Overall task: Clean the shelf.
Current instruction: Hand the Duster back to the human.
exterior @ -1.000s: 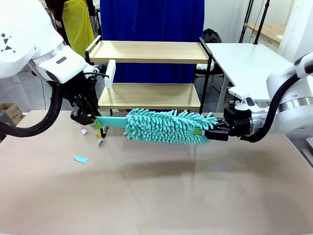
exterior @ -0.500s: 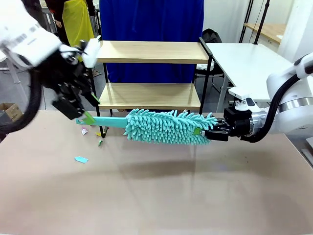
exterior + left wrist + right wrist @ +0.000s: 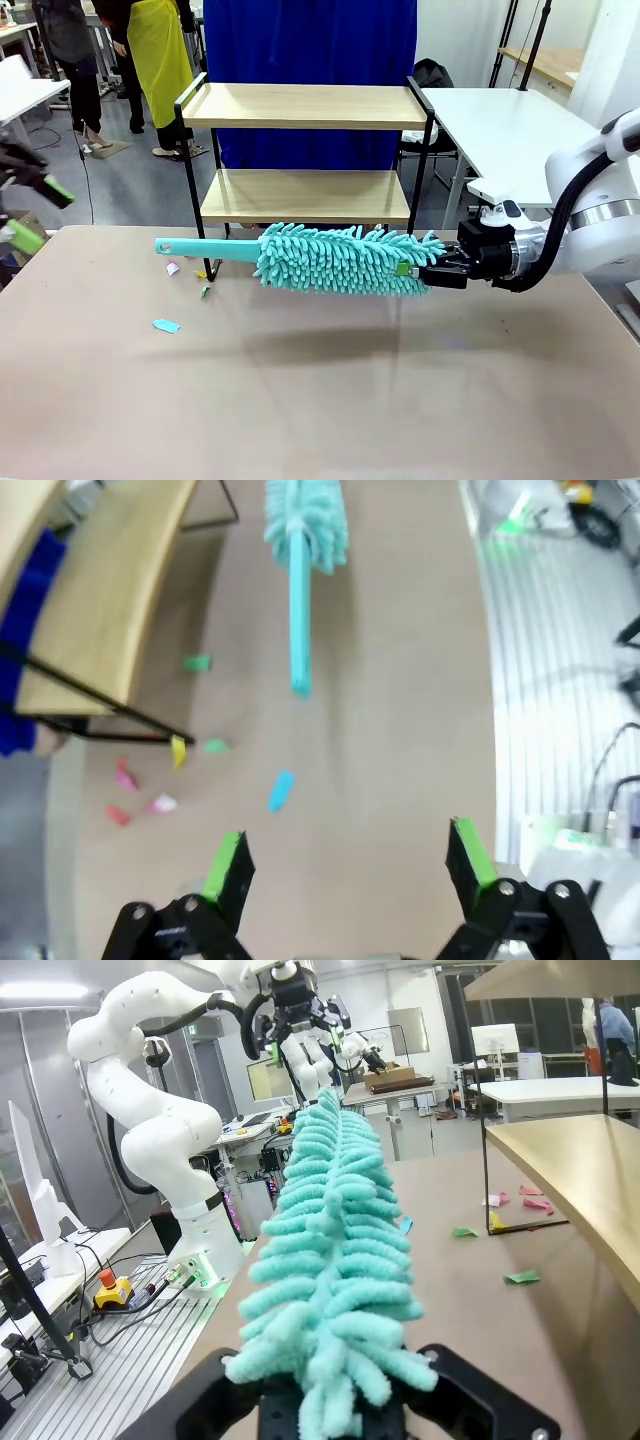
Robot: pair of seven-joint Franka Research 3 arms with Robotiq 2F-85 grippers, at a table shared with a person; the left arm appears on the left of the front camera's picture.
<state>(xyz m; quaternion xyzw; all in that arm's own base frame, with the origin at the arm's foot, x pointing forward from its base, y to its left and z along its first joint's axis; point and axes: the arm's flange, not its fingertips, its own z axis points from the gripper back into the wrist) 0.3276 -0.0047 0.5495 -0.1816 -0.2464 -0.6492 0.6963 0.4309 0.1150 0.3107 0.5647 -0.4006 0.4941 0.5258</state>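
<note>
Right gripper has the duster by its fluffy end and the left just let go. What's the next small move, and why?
Probably lift the duster with the right gripper up to the shelf's lower board. The duster hangs level well above the table, in front of that board. The left gripper is open and clear of the handle, so nothing seems to block the lift.

Blue curtain (image 3: 310, 60) behind; white table (image 3: 505, 125) right; grey floor (image 3: 130, 190).

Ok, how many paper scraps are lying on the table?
7 scraps, left wrist view: green, yellow, green, blue, pink, red, whitish, all near the shelf; more may hide beneath it.
</note>
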